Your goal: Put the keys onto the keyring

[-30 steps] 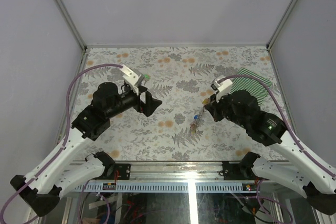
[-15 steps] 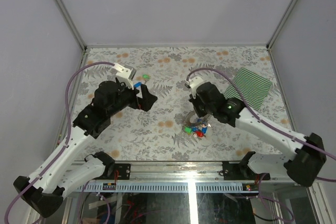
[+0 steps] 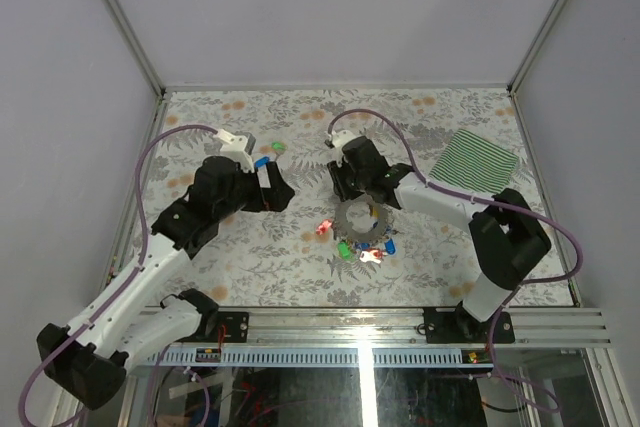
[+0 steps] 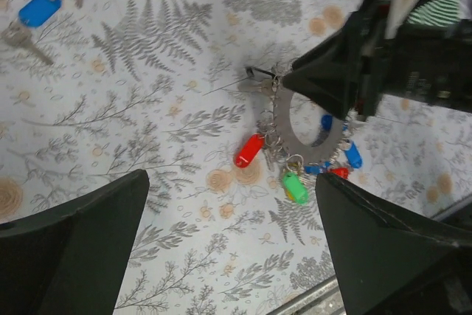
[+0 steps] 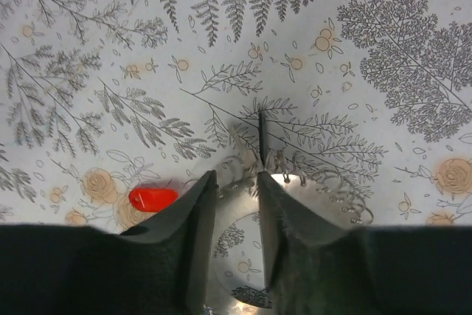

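Observation:
The keyring (image 3: 343, 219) lies flat on the floral cloth near the middle, a grey metal ring (image 4: 282, 119) with keys fanned round it: a red key (image 3: 323, 228), a green key (image 3: 343, 248) and a blue key (image 3: 388, 245). My right gripper (image 3: 347, 195) hovers over the ring's far rim. Its jaws stand a little apart, and the ring (image 5: 313, 188) shows through the gap with nothing pinched. The red key (image 5: 153, 198) lies just left of its fingers. My left gripper (image 3: 285, 192) stands wide open and empty, left of the ring.
A loose blue key (image 3: 262, 161) and a loose green key (image 3: 277, 147) lie behind the left gripper; the left wrist view shows that blue key (image 4: 38, 9) at its upper left. A green striped cloth (image 3: 478, 159) lies at the back right.
The right arm swung left from the right side, bringing the ring and keys with it. The ring now lies on the table and the right jaws have parted. The left arm came lower and its gripper turned.

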`<state>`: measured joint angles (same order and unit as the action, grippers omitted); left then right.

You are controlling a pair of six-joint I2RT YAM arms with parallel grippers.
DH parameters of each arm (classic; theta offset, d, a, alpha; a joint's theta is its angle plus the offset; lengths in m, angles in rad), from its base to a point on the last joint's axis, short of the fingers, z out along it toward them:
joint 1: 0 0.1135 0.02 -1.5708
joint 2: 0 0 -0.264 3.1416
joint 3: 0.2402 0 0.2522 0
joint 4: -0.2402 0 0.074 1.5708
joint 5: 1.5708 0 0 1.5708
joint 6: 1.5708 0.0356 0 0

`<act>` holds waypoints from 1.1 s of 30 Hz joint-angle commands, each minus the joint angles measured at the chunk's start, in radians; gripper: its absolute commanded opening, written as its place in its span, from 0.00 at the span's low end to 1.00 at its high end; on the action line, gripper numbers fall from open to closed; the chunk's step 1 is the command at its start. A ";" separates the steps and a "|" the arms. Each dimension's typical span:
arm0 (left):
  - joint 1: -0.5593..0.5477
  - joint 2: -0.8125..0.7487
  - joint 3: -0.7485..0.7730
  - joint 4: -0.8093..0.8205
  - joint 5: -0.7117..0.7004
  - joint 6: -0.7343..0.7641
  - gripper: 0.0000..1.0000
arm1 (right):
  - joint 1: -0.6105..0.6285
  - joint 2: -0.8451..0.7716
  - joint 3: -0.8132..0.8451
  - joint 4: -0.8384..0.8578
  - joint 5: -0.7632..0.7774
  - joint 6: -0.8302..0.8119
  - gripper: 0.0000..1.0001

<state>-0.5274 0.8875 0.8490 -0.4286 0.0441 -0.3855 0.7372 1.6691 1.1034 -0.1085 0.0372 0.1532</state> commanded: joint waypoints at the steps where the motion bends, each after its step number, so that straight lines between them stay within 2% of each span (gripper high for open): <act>1: 0.082 0.045 -0.027 -0.009 0.033 -0.060 1.00 | -0.050 -0.005 0.061 0.128 -0.112 0.056 0.49; 3: 0.140 0.057 -0.035 0.002 0.089 -0.068 1.00 | -0.070 -0.074 0.033 0.160 -0.155 0.073 0.64; 5: 0.207 0.060 -0.045 0.023 0.136 -0.073 1.00 | -0.085 -0.136 0.013 0.162 -0.177 0.092 0.73; 8: 0.311 0.057 -0.044 0.044 0.188 -0.058 1.00 | -0.100 -0.238 0.026 0.031 -0.149 0.079 0.98; 9: 0.336 0.052 -0.039 0.048 0.193 -0.047 1.00 | -0.112 -0.269 0.037 -0.023 -0.149 0.062 1.00; 12: 0.368 0.022 -0.017 0.048 0.175 -0.003 1.00 | -0.128 -0.400 0.040 -0.141 -0.114 0.024 0.99; 22: 0.368 -0.167 0.078 -0.027 0.045 0.136 1.00 | -0.128 -0.924 -0.105 -0.232 0.058 -0.008 0.99; 27: 0.368 -0.289 0.038 -0.031 -0.024 0.164 1.00 | -0.128 -1.084 -0.170 -0.241 0.107 -0.025 0.99; 33: 0.367 -0.417 -0.079 -0.022 -0.064 0.134 1.00 | -0.127 -1.241 -0.328 -0.191 0.156 0.016 0.99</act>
<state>-0.1654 0.5289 0.8505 -0.4507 0.0326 -0.2535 0.6121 0.4976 0.8562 -0.3317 0.1284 0.1509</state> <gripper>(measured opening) 0.997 0.992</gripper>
